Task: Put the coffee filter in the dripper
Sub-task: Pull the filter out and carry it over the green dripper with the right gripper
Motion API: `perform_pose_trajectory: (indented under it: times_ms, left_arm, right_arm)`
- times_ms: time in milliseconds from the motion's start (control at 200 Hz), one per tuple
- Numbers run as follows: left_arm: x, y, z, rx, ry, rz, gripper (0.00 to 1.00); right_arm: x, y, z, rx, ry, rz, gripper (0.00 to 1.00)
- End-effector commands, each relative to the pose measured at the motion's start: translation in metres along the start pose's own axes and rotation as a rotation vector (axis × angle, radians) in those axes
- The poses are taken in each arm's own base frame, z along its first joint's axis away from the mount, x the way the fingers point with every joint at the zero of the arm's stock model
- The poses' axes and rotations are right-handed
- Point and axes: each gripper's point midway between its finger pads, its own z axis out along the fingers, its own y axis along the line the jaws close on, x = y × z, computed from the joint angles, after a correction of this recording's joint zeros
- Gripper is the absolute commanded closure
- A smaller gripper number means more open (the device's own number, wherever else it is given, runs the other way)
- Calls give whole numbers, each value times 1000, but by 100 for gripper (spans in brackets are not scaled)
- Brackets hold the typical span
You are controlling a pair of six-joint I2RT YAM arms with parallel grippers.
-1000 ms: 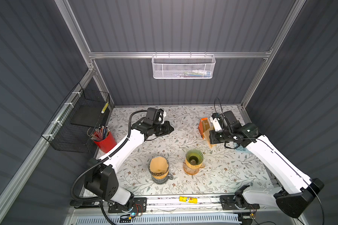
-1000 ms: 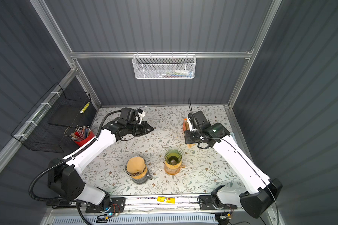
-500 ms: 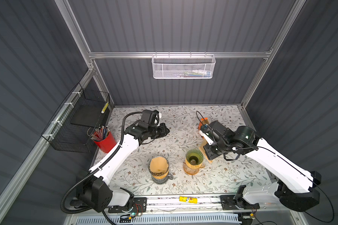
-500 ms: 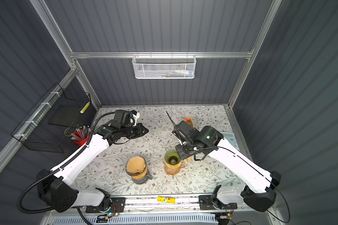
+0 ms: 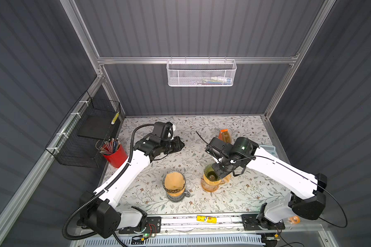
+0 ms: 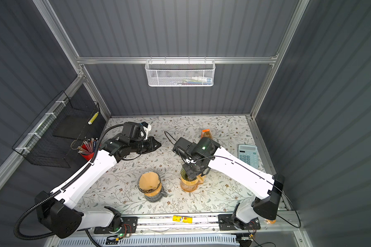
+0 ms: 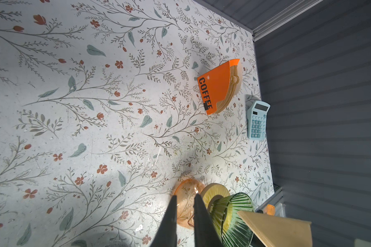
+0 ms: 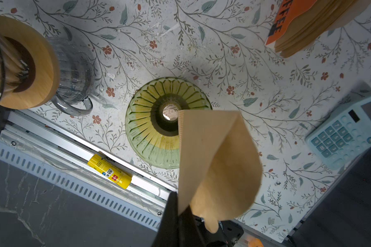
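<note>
A brown paper coffee filter (image 8: 216,162) hangs opened into a cone from my right gripper (image 8: 180,205), which is shut on its edge. The filter's tip hovers over the right side of the green ribbed dripper (image 8: 156,124), not inside it. The dripper (image 5: 210,173) sits on an orange glass carafe (image 7: 186,203) at the front middle of the table. In both top views my right gripper (image 5: 220,171) (image 6: 193,173) is right above the dripper's rim. My left gripper (image 7: 184,196) (image 5: 180,145) is at the back left, empty, its fingers only a narrow gap apart.
A clear glass carafe (image 5: 174,186) with a wooden-collared dripper and a filter in it stands left of the green one. An orange filter pack (image 5: 225,135), a blue calculator (image 6: 247,156), a red pencil cup (image 5: 115,155) and a yellow tube (image 5: 206,218) on the front rail are nearby.
My right arm has swung from the filter pack at the back right forward to above the green dripper, with the filter in its grip. My left arm drew back slightly leftward.
</note>
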Motion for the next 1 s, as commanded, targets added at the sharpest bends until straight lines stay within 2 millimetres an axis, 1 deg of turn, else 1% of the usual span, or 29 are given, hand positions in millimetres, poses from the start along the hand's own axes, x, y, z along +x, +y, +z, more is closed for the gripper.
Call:
perform_pose_trajectory:
  times_ms: [0,310,455,680,765,860,911,966,996]
  left_arm:
    - [7,7,-5,-20,10,3,83]
    - [10,8,-4,-14,17,-2,83]
    - [11,8,-3,-12,16,-2,83]
    - [10,7,-4,-10,13,1,83]
    - [10,7,-4,-10,14,2,83]
    - [10,7,-5,-10,12,4,83]
    - [9,6,-5,-8,12,6,83]
    - [9,5,-5,-6,12,8,83]
    - [8,4,-5,-3,11,9,83]
  right_arm:
    - [1,5,0,-5,28,-9,100]
    - [-8,14,15,2,65,-17,100]
    - [-12,18,18,-7,65,-15,100]
    - [-18,28,23,-41,66,-5,97]
    - [-19,30,25,-48,69,-4,92]
    - [-21,31,27,-44,70,-1,90]
    - [-23,31,27,-43,63,2,87]
    - [-24,31,26,-46,57,2,79]
    - [-25,31,25,-44,53,5,78]
